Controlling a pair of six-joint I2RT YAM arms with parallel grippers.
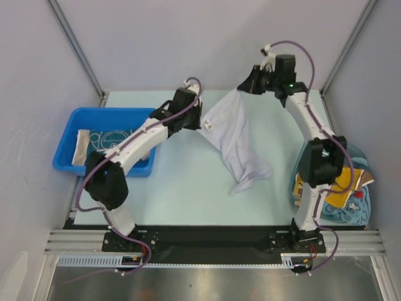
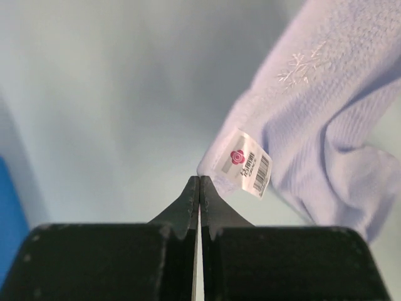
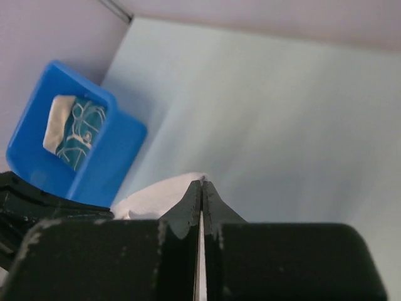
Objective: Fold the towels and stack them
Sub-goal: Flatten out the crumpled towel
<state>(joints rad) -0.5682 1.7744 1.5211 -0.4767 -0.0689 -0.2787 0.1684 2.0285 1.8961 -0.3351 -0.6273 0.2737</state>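
Both left gripper (image 2: 199, 183) and right gripper (image 3: 202, 185) clamp corners of the limp, soft, ribbed lavender towel (image 1: 235, 135).

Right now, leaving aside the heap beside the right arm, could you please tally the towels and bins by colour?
Lavender-white towel, held between the left gripper and the right gripper: 1
Teal towel with white swirls, lying in the bin: 1
Blue bin: 1
Total: 3

Bin (image 1: 65, 142) left, towel (image 1: 235, 139) centre, what seems a pile (image 1: 352, 205) right.
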